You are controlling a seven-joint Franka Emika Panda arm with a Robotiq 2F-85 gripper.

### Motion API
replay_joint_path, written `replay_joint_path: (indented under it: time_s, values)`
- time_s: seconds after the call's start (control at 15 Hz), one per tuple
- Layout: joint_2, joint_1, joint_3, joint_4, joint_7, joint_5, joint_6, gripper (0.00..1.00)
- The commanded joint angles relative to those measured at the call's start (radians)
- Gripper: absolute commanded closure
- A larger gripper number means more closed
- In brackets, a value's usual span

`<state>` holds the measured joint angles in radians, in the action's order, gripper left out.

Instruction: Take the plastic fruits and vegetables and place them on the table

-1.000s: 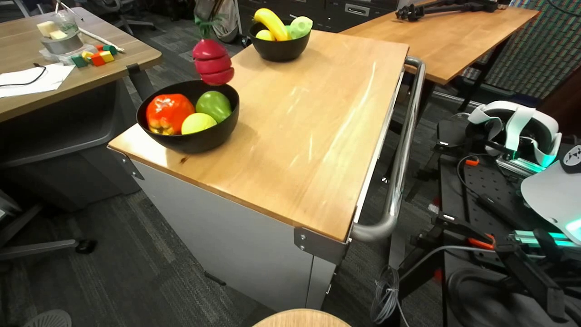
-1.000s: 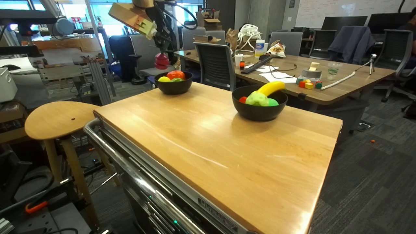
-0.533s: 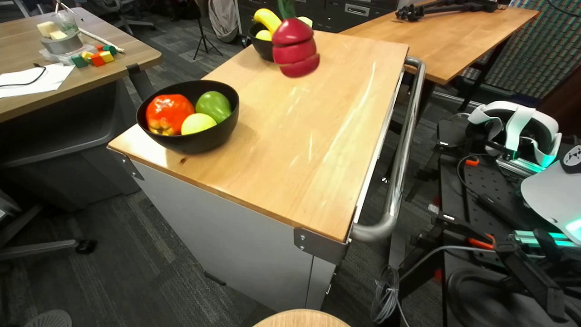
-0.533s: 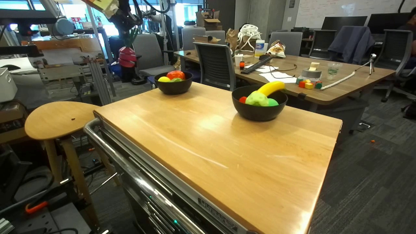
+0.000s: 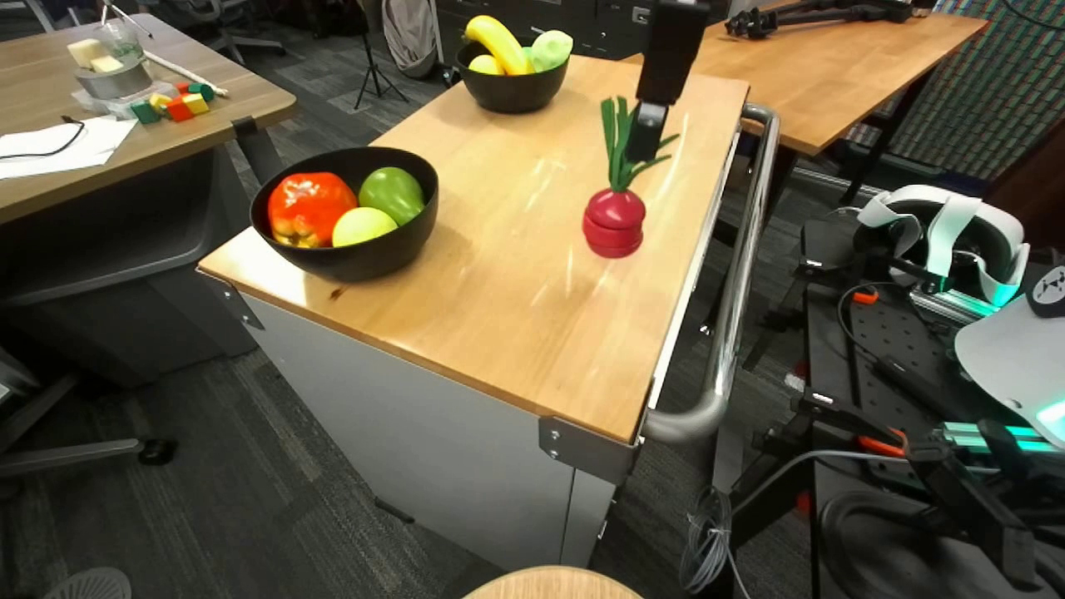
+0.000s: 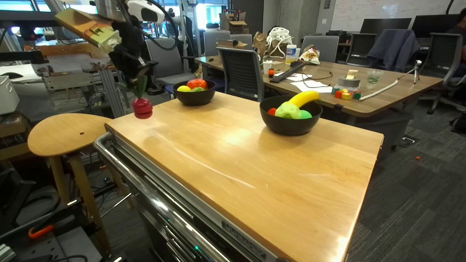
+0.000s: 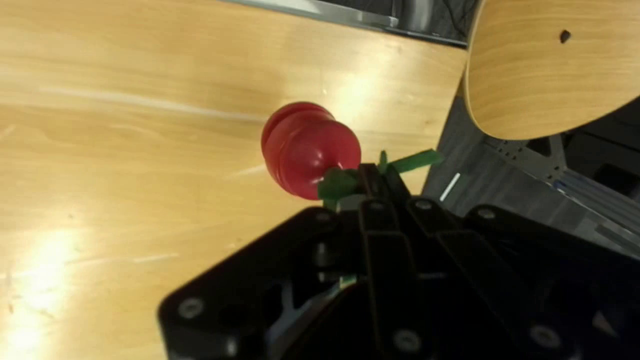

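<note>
Table [image 5: 507, 316] waiting, your gripper [image 7: 381, 170] nipped closed on radish [image 5: 614, 221] leaves [image 5: 616, 166] above it, other produce [image 5: 312, 208] left in bowls [image 5: 358, 262].

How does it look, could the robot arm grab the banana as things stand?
Probably not yet: its gripper holds the red radish by the leaves, above the table. Once that is set down, the way seems free, as the banana lies uncovered in a black bowl.

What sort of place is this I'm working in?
Likely an office or lab workspace, judging by a large white wall whiteboard, a dark grey office chair and what looks like a white plastic VR headset.
</note>
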<state>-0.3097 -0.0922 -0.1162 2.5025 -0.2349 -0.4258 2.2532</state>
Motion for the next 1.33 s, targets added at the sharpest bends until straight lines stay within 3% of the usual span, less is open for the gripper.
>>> replay_joint_path:
  time_s: [0.0,0.07,0.13,0.27,0.47,0.6,0.67,0.73,0.87,1.0,1.07,1.27]
  values:
    - [0.067,-0.007,-0.004,-0.002,0.125,0.102,0.014,0.99]
    - [0.081,-0.007,-0.002,-0.005,0.148,0.123,0.006,0.99]
    - [0.083,-0.008,-0.002,-0.009,0.168,0.139,-0.007,0.73]
    - [0.079,-0.009,-0.001,-0.016,0.203,0.166,-0.034,0.65]
    - [0.014,0.004,-0.004,-0.045,0.216,0.300,-0.111,0.42]
    - [-0.027,0.008,0.021,-0.101,0.163,0.355,-0.225,0.27]
    - [0.038,-0.007,0.015,-0.056,0.188,0.315,-0.121,0.18]
    - [0.021,-0.007,0.018,-0.069,0.188,0.320,-0.143,0.37]
    - [0.021,-0.006,0.020,-0.058,0.188,0.320,-0.142,0.21]
    - [0.039,-0.007,0.018,-0.054,0.188,0.320,-0.138,0.17]
    - [0.045,-0.007,0.018,-0.054,0.188,0.320,-0.136,0.05]
    - [0.067,-0.031,-0.017,-0.078,0.144,0.397,-0.141,0.00]
